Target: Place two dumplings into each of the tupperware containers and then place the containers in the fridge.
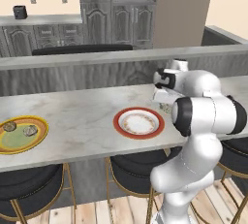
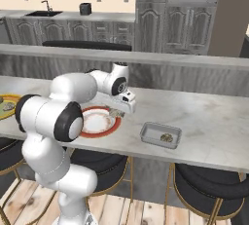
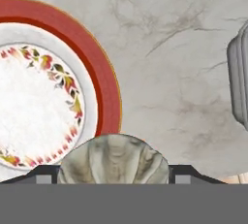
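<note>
dumpling in the jaws, over the plate's edge

the gripper [image 3: 114, 167] is clamped around a small mottled grey-tan dumpling [image 3: 114, 161], just above the rim of the red-rimmed white round plate [image 3: 104, 89]. it looks light, soft and pleated, so a gentle pinch across its middle suits. the shallow pale grey translucent container [image 2: 160, 135] on the marble counter [image 2: 214, 121] holds one dumpling.

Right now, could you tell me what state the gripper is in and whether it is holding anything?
Gripper: closed on a dumpling held between its fingertips, beside the red-rimmed plate, above the marble counter.
</note>
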